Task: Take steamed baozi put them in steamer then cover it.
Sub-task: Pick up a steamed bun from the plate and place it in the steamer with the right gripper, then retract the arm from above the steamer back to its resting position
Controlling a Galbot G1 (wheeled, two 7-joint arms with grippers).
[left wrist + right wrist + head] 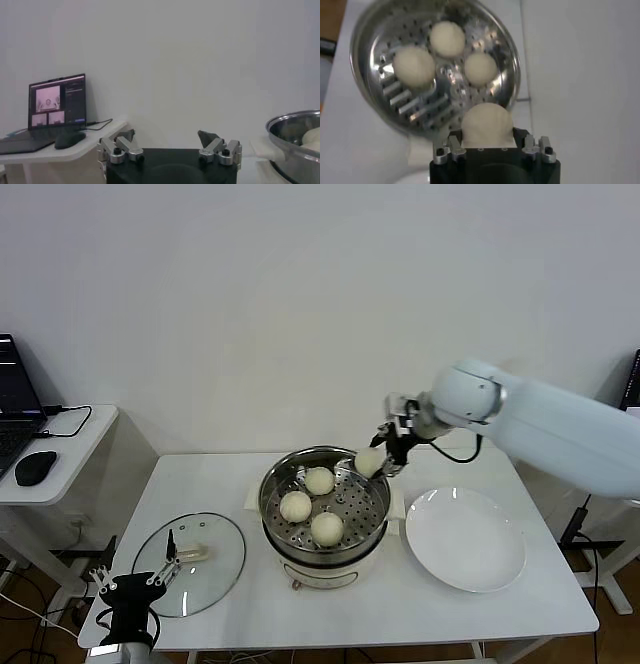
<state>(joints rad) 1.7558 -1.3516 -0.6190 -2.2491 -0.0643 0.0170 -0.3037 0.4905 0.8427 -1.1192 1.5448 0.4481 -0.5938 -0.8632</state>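
Three baozi (447, 55) in steamer (375, 107); fourth (486, 122) in right claw (487, 145) (wrist view).

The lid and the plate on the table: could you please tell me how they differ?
The lid is clear glass with a metal rim; the plate is solid white. The lid carries a cream bar handle; the plate is plain and bare. The lid lies to the left of the steamer, by the parked left claw; the plate lies to its right. Both are round, flat on the table.

Lighting: bright, even, overhead; soft shadows under my steamer (325, 509). Glare on its steel tray (440, 75). My right wrist view: blurred throughout.
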